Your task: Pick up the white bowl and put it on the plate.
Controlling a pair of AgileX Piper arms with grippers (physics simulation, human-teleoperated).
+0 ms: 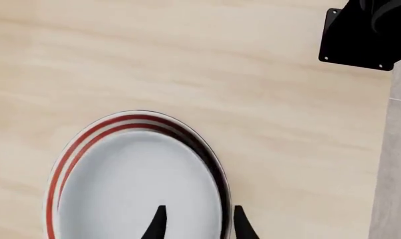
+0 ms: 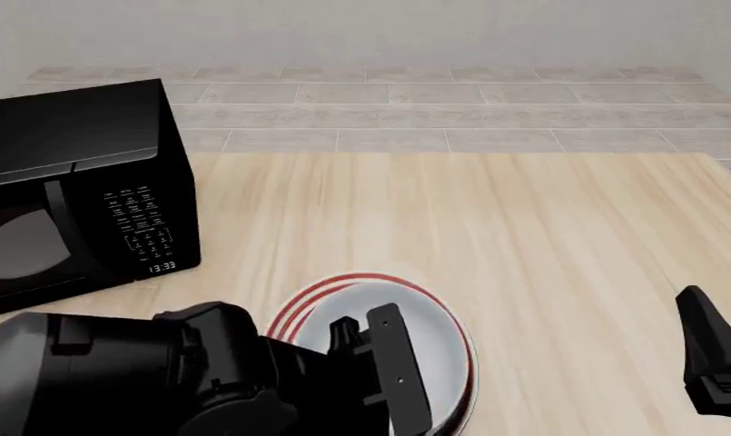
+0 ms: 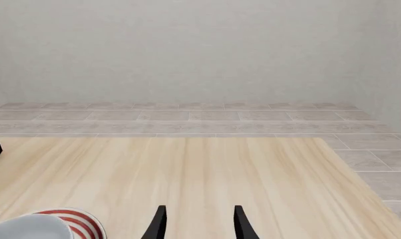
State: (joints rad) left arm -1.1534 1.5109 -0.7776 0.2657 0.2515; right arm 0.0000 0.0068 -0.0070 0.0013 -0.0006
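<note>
The white bowl (image 1: pixel 134 184) rests on the plate (image 1: pixel 87 144), whose red rings show around the bowl's rim. My left gripper (image 1: pixel 200 226) is open and straddles the bowl's edge, one finger over the inside and one outside. From the front, the left arm (image 2: pixel 220 372) covers the near part of the bowl (image 2: pixel 432 341) and the plate (image 2: pixel 329 289). The right wrist view catches the bowl (image 3: pixel 24 228) and the plate (image 3: pixel 77 221) in a corner. My right gripper (image 2: pixel 710 359) hangs open and holds nothing at the table's right side, well away from both.
A black microwave (image 2: pixel 74 191) stands at the back left of the wooden table (image 2: pixel 523 236). My black right gripper hangs near the table's edge (image 1: pixel 389 149). Grey tiles (image 2: pixel 390 113) run behind the table.
</note>
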